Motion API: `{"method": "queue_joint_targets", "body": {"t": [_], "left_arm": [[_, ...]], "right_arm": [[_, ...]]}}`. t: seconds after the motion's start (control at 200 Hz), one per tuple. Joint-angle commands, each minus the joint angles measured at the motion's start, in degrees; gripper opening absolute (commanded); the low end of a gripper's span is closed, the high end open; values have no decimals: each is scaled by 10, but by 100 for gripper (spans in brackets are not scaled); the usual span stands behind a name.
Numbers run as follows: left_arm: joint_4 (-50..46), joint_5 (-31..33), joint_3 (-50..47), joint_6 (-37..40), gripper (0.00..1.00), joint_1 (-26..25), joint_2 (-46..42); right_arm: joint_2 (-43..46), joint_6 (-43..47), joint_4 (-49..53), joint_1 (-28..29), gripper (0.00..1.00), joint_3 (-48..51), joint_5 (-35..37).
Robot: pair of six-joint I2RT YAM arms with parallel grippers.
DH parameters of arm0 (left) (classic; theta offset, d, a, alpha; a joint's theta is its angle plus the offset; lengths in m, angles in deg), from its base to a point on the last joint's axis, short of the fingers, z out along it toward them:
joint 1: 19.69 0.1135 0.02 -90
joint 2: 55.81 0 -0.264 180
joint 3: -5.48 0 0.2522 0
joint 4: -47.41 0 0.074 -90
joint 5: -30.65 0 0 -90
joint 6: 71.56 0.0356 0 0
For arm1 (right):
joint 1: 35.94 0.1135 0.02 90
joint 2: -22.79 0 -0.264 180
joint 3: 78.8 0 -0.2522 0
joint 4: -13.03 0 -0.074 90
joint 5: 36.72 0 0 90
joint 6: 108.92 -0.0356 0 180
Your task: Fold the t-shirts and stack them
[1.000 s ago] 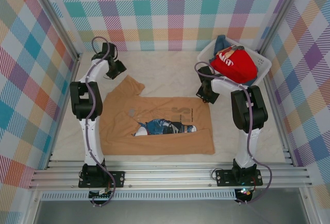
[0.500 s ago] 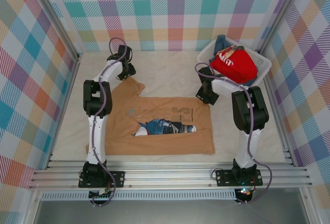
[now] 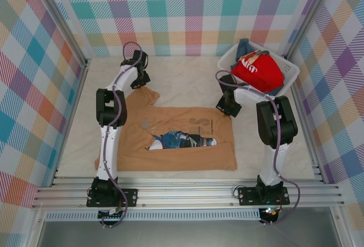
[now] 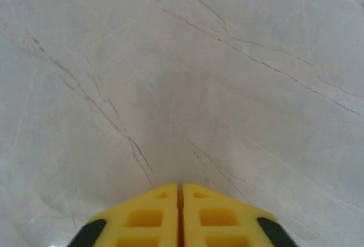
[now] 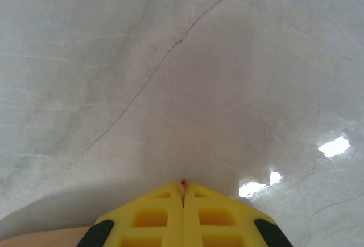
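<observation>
The tan t-shirt [image 3: 182, 150] lies spread flat on the table, its blue-denim figure print [image 3: 182, 140] facing up. My left gripper [image 3: 141, 82] is down at the far edge of the shirt's left sleeve. In the left wrist view the left gripper [image 4: 180, 185] is shut, with a thin orange strip of cloth in the seam. My right gripper [image 3: 228, 108] sits at the shirt's far right corner. In the right wrist view the right gripper [image 5: 182, 183] is shut, with a nub of tan cloth poking out at the tips. A red t-shirt [image 3: 259, 70] and a blue one [image 3: 243, 46] lie in the basket.
The white lattice basket [image 3: 291, 76] stands at the back right corner, close behind my right arm. Plaid walls enclose the table on three sides. Pale marbled tabletop [image 4: 170, 76] lies beyond both sets of fingertips. An edge of tan cloth [image 5: 34, 240] shows beside the right fingers.
My left gripper moved a little right and down to the shirt's left sleeve, then closed from half open to shut. The right gripper stayed shut at the right corner.
</observation>
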Motion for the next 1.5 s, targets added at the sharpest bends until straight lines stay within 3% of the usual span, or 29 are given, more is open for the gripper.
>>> {"method": "queue_joint_targets", "body": {"t": [0.0, 0.16, 0.34, 0.555, 0.91, 1.085, 1.34, 1.495], "left_arm": [[-30, -15, 5, 4, 0, -6, 2], [-37, 21, -9, 1, 0, -6, -58], [-46, 16, -73, 8, 0, -6, -162], [-66, -12, -251, -4, 0, -6, -331], [-73, -20, -559, -43, 0, 14, -649], [-114, -2, -624, -63, 0, 18, -755], [-197, 88, -692, -133, 0, 19, -895], [-218, 82, -746, -163, 0, 19, -954]], "right_arm": [[10, 14, 16, 3, 0, 3, -11], [27, 36, 12, 2, 0, -3, -7], [68, 90, -29, 3, 0, 3, -24], [99, 137, -15, 3, 0, 0, -68], [149, 164, 43, -3, 0, 65, -41], [181, 177, 37, -3, 0, 109, -45], [224, 168, 47, -3, 0, 159, -32], [239, 159, 55, -3, 0, 176, -41]]}}
